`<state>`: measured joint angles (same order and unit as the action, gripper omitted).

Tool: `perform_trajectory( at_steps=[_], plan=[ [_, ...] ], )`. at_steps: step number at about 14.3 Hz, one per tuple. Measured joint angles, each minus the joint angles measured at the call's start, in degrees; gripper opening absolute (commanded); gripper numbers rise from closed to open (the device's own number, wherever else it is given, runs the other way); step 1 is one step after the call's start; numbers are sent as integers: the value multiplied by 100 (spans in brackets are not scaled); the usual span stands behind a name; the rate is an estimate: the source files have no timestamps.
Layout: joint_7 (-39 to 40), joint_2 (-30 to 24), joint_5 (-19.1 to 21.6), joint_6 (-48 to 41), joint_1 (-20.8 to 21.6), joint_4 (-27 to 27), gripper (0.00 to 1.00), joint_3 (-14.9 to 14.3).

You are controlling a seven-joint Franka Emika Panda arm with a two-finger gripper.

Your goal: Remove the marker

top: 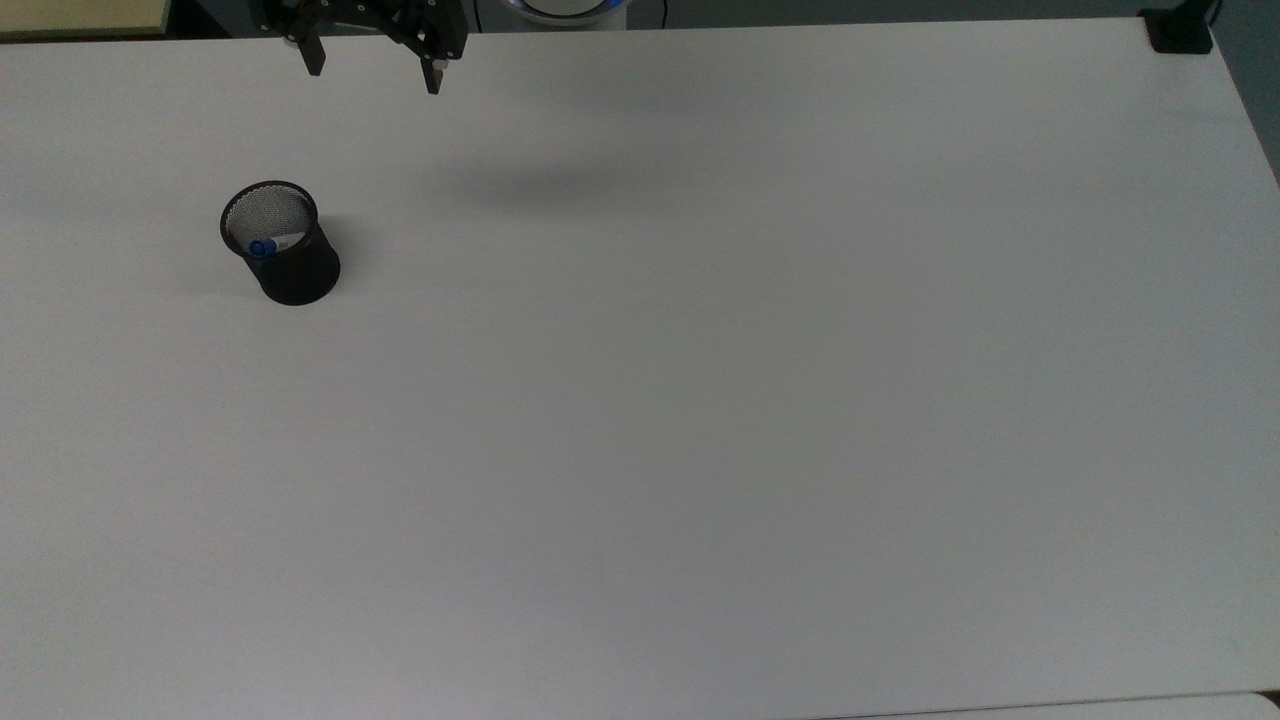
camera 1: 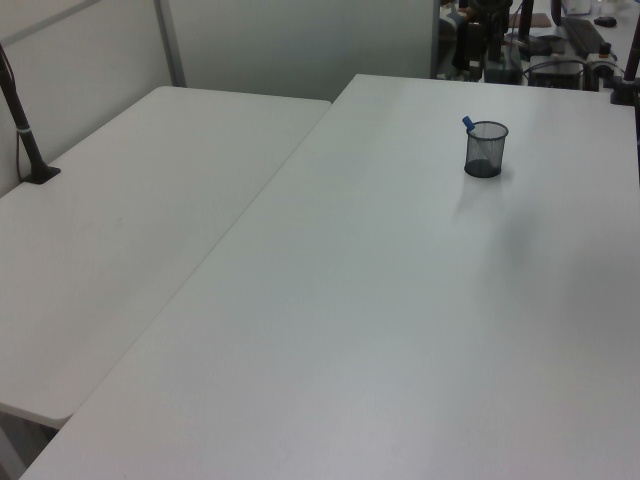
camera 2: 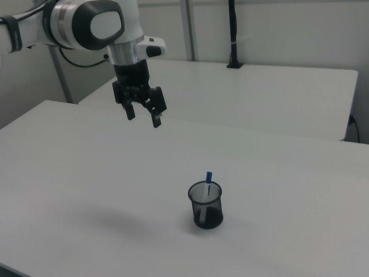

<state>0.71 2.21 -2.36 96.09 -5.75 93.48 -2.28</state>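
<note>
The marker [camera 2: 208, 179] stands tilted inside a black wire-mesh cup [camera 2: 206, 206], a round cup that narrows a little toward its base. In the right view the marker's blue cap pokes above the rim while the white barrel shows through the mesh. In the top view its blue tip [top: 261, 247] lies against the near inner wall of the cup [top: 285, 250]; in the left view the blue end [camera 1: 468, 124] leans over the rim toward the left view's left, above the cup [camera 1: 486, 150].

The cup sits on a smooth, matte white table [top: 700, 400]. A second white table [camera 2: 277, 92] stands just beside it.

The gripper [camera 2: 143, 114] hangs in the air, well apart from the cup, its 2 black fingers [camera 2: 156, 119] spread with nothing between them. In the top view it [top: 372, 70] is at the table's far edge. The arm [camera 2: 86, 23] above it is glossy white with dark joints.
</note>
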Motion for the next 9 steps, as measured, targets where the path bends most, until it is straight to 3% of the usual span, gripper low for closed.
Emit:
perform_trajectory(
  at_steps=[9],
  plan=[
    [7, -1, 0, -111, -12, -2, 100, 0]
  ],
)
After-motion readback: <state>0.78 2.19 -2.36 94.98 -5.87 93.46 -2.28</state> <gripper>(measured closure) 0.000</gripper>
